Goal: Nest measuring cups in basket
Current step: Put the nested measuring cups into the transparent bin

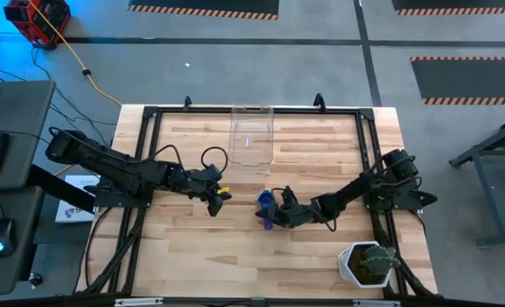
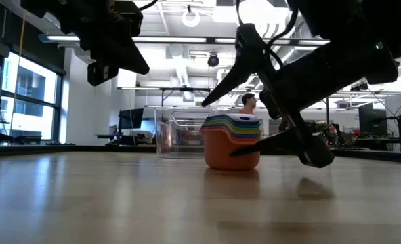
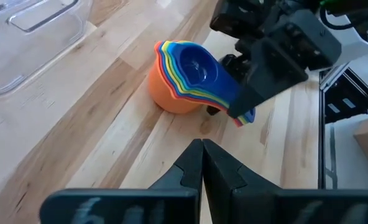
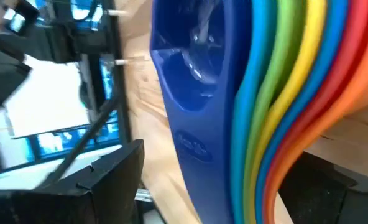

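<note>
Stacked cups, close to the lens, wait on the worktop outside the basket

Left gripper (image 3: 202, 163), jaws pressed together empty, hovers beside the measuring cups (image 3: 184, 74). Right gripper (image 1: 274, 213) straddles their handles, likely to lift the stack; the basket (image 1: 251, 134) stands just behind. Handle lettering is unreadable.

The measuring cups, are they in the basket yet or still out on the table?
Out. The nested measuring cups stand upright on the table, in front of the basket, with the right gripper at their handles.

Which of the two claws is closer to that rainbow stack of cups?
The right gripper: it is right at the stacked measuring cups, around their handles. The left gripper sits apart, across bare table, fingers shut.
</note>
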Tool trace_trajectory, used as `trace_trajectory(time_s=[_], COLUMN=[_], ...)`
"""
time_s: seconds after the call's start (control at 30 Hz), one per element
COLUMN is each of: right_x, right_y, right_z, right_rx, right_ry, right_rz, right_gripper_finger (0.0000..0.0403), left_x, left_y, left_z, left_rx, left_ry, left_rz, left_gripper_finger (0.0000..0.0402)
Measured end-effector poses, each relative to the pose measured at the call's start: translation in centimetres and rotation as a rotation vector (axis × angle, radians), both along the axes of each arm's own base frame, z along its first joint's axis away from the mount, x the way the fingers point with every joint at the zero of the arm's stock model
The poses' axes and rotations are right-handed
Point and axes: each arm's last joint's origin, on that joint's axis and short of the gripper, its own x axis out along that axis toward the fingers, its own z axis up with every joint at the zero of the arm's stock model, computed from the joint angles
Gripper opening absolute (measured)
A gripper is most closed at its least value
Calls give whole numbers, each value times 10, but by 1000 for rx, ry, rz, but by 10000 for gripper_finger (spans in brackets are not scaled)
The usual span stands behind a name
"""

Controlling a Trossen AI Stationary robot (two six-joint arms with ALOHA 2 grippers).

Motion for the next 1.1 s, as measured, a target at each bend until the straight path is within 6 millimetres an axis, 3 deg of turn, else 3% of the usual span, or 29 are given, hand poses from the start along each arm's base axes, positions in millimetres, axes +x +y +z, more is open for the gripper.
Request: trace_trajectory(time_s=[0.2, 0.6, 0.87, 1.1], right_x=[9, 8, 9, 9], right_y=[0, -1, -4, -4], right_z=[6, 3, 3, 3], right_rx=[-39, -36, -26, -36], right_ry=[23, 56, 61, 66], right_rz=[39, 30, 47, 78], right_gripper_finger=[323, 312, 262, 193], left_x=[0, 0, 0, 0], left_y=[1, 1, 1, 1], left_z=[0, 0, 0, 0], left_rx=[14, 13, 20, 19], left_ry=[-3, -3, -4, -4], left_rz=[18, 18, 23, 23], left_gripper_finger=[0, 0, 0, 0])
